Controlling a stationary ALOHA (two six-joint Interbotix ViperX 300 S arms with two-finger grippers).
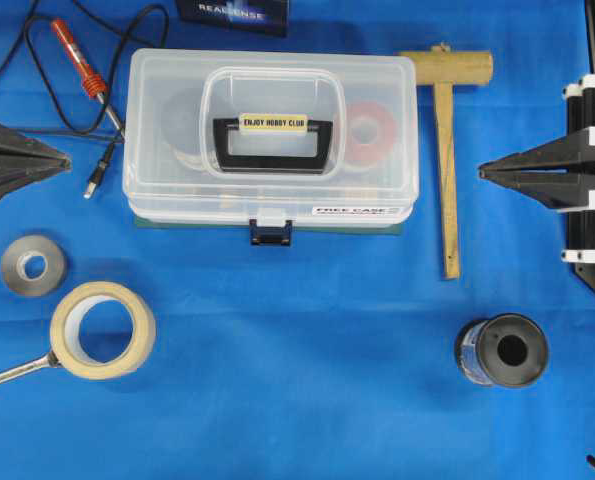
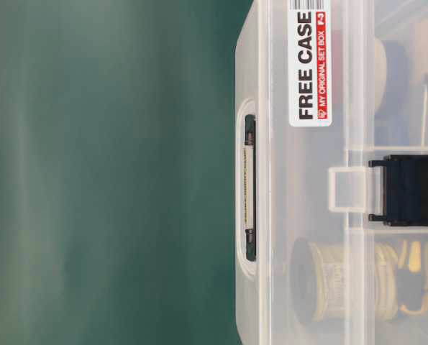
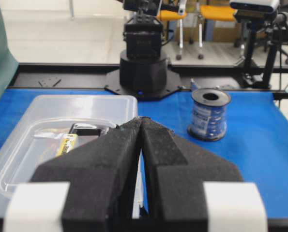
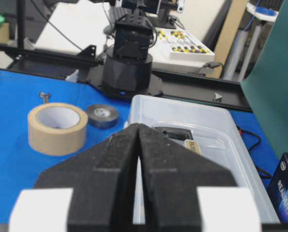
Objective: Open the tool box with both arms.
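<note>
Overhead exterior view: we see the tool box (image 1: 270, 140) lying closed on the blue table (image 1: 297, 380), toward the far middle, with its black handle (image 1: 273, 145) folded flat on the lid under the yellow label (image 1: 273, 122). Its dark blue latch (image 1: 271, 232) sits on the near wall, and the "FREE CASE" sticker (image 1: 355, 210) is just to the right of it on the same wall. Our left end effector (image 1: 67, 160) rests at the left edge, fingers pressed together and pointing at the box, well apart from it. Our right end effector (image 1: 482, 172) mirrors it at the right edge, fingers also together, and likewise touches nothing.

Between the right end effector and the box lies a wooden T-shaped tool (image 1: 445, 150), its long stem running toward the near side. Left of the box we find a soldering iron (image 1: 82, 65) with an orange grip and a black cable. Nearer us on the left sit a grey tape roll (image 1: 33, 265), a beige masking tape roll (image 1: 103, 330) and the end of a metal wrench (image 1: 12, 372) touching that roll. A dark spool (image 1: 502, 350) stands at the near right.

From the table-level view, which appears rotated, we see the latch (image 2: 408, 190) lying flat against the clear wall, with coiled items inside, blurred by the plastic.
</note>
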